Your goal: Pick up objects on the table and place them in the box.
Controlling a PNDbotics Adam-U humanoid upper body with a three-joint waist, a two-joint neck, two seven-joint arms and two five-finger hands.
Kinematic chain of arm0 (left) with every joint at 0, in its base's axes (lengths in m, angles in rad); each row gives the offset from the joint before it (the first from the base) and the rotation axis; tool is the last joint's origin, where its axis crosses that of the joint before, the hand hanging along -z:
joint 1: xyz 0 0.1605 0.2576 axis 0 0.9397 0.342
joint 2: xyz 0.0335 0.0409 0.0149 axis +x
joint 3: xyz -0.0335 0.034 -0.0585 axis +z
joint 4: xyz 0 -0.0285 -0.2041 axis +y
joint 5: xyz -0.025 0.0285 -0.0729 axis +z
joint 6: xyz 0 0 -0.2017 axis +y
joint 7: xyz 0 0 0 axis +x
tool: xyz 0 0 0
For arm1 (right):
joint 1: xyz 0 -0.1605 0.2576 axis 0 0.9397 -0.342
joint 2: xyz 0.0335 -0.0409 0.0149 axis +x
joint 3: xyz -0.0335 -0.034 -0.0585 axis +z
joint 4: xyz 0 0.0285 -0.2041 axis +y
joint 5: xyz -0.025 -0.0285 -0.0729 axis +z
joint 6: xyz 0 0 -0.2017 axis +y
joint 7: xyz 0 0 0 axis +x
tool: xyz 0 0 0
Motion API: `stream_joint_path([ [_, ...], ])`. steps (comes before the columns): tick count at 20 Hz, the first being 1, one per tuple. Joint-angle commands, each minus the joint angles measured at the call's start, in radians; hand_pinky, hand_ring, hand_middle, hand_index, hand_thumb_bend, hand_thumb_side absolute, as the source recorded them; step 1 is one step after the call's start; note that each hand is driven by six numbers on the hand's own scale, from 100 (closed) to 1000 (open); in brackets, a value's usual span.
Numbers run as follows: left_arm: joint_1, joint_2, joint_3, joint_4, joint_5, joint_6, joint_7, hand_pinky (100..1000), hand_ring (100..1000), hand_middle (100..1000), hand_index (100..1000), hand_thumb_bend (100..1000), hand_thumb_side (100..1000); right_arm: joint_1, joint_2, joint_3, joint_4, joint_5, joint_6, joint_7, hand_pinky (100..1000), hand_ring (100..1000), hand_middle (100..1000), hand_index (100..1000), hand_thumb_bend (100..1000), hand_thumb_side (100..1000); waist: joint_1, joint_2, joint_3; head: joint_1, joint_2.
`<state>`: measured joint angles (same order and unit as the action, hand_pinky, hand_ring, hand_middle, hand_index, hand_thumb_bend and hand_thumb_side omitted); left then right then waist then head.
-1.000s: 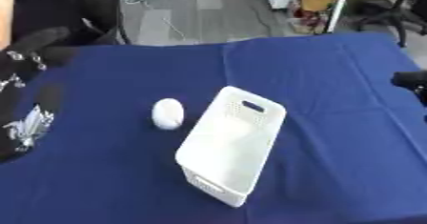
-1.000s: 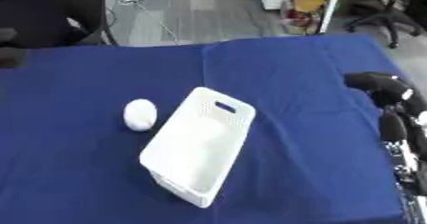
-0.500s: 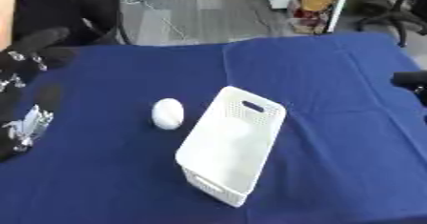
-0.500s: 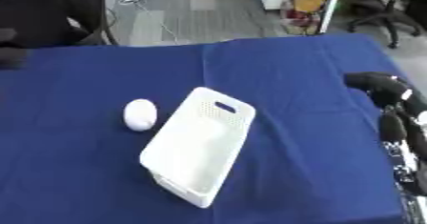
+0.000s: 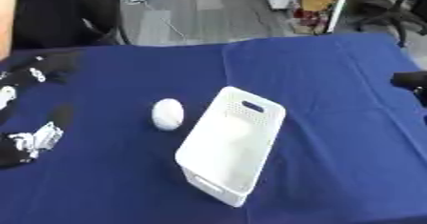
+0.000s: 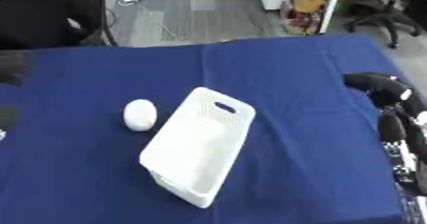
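Left hand (image 5: 33,139): at the left edge of the left eye view, low down, black with silver parts; fingers straight and relaxed, holding nothing.
Left arm: only dark parts show at the far left edge.
Right hand (image 6: 396,113): at the right edge of the right eye view, black fingers extended, holding nothing.
Right arm: runs down along the lower right edge.

left hand (image 5: 29,139) black with silver-white fittings; right hand (image 6: 399,118) black (silver links along the fingers).
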<state>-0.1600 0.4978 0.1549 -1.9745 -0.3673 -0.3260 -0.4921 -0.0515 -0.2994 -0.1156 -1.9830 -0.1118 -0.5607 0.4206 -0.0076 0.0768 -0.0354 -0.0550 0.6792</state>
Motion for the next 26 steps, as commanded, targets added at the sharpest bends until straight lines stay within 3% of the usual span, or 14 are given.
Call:
stream_joint_path([
  [1,-0.033,0.031,-0.016,0.02,-0.033,0.039,-0.012,702,824,934,995,966,610,-0.002,-0.017,-0.001,-0.017,-0.002,0.002,0.004,844,833,770,863,100,676,0.0,-0.011,-0.002,-0.008,-0.021],
  [14,-0.107,0.039,-0.054,0.079,-0.066,0.034,0.003,724,830,929,996,953,614,0.001,-0.017,0.0,-0.017,-0.004,0.002,0.007,845,835,769,863,100,676,0.0,-0.011,-0.006,-0.001,-0.015],
  [26,-0.213,0.086,-0.145,0.147,-0.082,-0.025,-0.013,729,811,886,961,964,654,0.005,-0.017,0.003,-0.017,-0.008,0.004,0.013,846,836,768,863,100,675,-0.001,-0.014,-0.01,0.006,-0.012],
])
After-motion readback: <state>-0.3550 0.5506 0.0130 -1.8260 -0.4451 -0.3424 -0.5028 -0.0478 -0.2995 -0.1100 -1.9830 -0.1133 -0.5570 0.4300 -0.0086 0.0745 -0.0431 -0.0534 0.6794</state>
